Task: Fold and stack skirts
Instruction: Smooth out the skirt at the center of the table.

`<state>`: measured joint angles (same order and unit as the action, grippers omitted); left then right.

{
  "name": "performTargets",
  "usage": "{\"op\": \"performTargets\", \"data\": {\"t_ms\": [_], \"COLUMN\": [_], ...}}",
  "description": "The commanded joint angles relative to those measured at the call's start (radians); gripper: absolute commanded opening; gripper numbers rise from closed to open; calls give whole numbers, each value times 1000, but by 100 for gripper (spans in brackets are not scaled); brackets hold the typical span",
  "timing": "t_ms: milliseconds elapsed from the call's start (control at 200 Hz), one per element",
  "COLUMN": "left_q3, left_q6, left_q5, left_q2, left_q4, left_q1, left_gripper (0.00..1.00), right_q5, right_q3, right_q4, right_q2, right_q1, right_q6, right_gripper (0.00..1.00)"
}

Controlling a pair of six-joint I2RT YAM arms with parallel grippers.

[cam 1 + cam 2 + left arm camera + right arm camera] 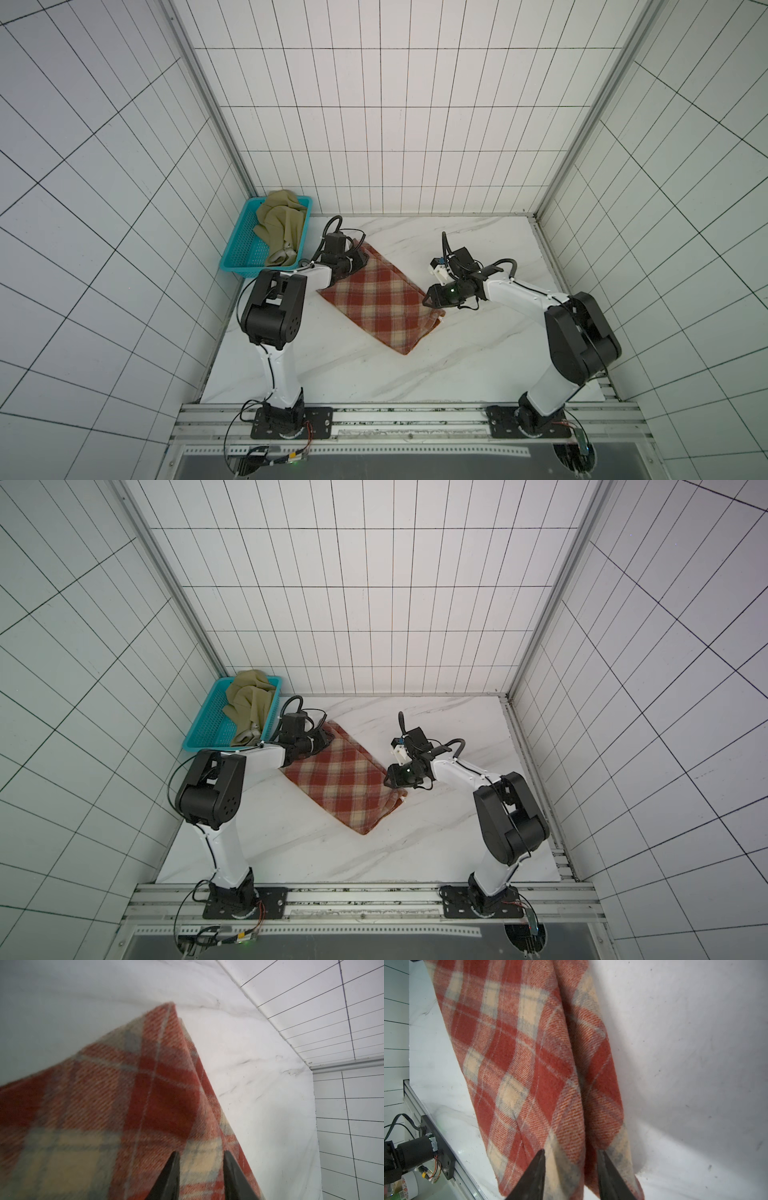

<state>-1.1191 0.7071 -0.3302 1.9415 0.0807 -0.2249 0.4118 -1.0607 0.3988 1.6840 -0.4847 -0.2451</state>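
The plaid skirt lies spread in a broad, roughly four-sided panel, slanting across the marble table. My left gripper is at its far end, jaws apart, with plaid cloth showing between the fingertips. At the near right corner my right gripper is open, straddling a raised fold of the plaid. The olive skirt lies crumpled in the teal basket.
The teal basket sits at the table's far left corner against the tiled wall. Tiled walls close in three sides. A metal rail carrying both arm bases runs along the front edge. Bare marble lies right of and before the plaid skirt.
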Motion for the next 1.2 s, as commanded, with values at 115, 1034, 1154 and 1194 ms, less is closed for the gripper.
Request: {"op": "performTargets", "data": {"t_ms": [115, 1034, 1154, 1194], "left_q3": [28, -110, -206, -238], "left_q6": [-6, -93, -137, -156], "left_q5": [-4, 95, 114, 130], "left_q2": [-38, -24, 31, 54], "left_q4": [-6, -96, -147, -170], "left_q1": [-22, 5, 13, 14], "left_gripper": [35, 31, 36, 39], "right_q5": [-33, -203, -207, -202], "right_q3": [-28, 68, 87, 90], "right_q4": [7, -6, -11, -14], "right_q2": [21, -49, -35, -34], "right_q1": [-18, -10, -8, -7], "right_q6": [11, -38, -39, -39], "right_gripper": [29, 0, 0, 0]}}
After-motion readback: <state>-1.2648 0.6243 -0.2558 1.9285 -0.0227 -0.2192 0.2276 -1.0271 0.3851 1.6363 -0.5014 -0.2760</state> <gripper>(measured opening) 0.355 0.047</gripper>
